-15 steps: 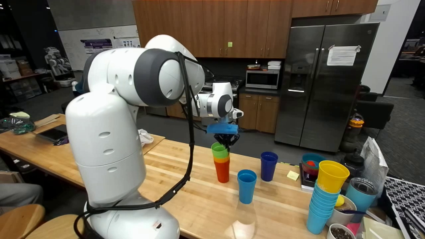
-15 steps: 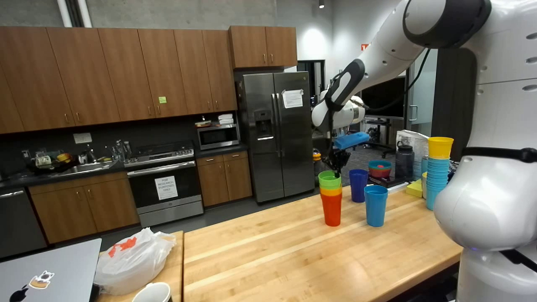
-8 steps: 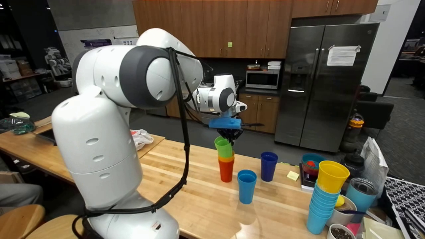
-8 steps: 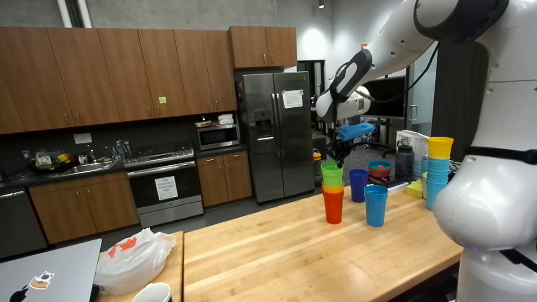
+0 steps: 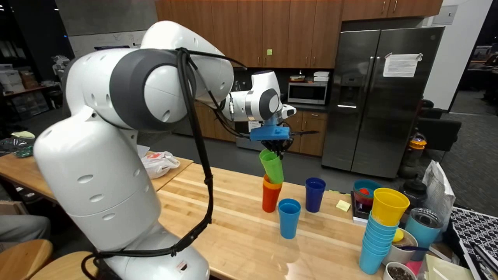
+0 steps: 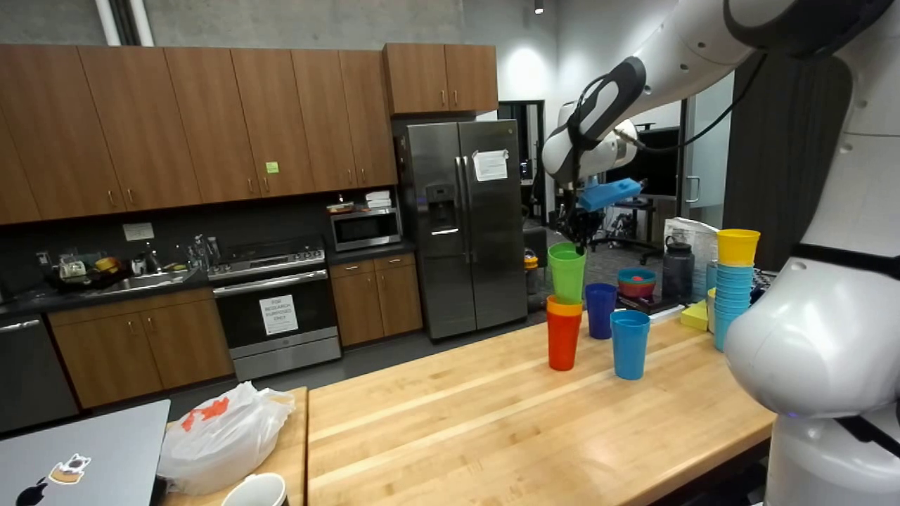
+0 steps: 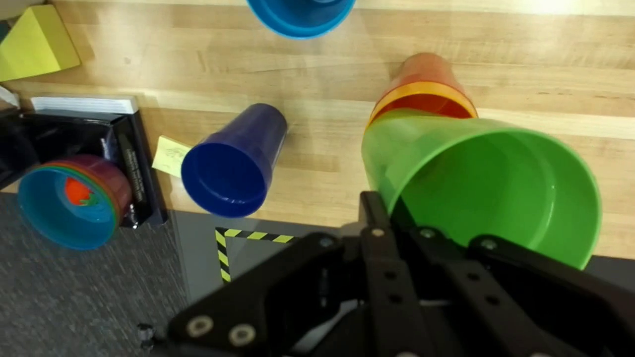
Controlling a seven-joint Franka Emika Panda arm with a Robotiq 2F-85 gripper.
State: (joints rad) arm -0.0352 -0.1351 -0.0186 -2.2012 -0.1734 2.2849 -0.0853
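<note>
The tool (image 7: 389, 208) is clenched on the green cup (image 7: 501, 183), pinching its rim with one finger inside the wall and one outside! And look at the lean on that green cup: in an exterior view its mouth points between eleven and twelve o'clock, its base between five and six, down at the mouth of the red-orange cup (image 5: 270, 200); how deep it sits in there, we can't tell. The red-orange cup, yellow-orange round its top, stands on the desk (image 5: 233, 237). Reading the dial from that cup in an exterior view: the light blue cup (image 5: 288, 221) near five, the navy cup (image 5: 313, 198) at three, and farther out toward four, the stack of light blue cups (image 5: 375, 243) with the yellow cup (image 5: 389, 208) on top! Over to the wrist view, nine o'clock from the green cup: past the navy cup, there are the nested bowls (image 7: 116, 178) on the black box (image 7: 74, 134). In an exterior view, the white plastic bag (image 6: 225, 439) lies well apart, between eight and nine from the red-orange cup.
</note>
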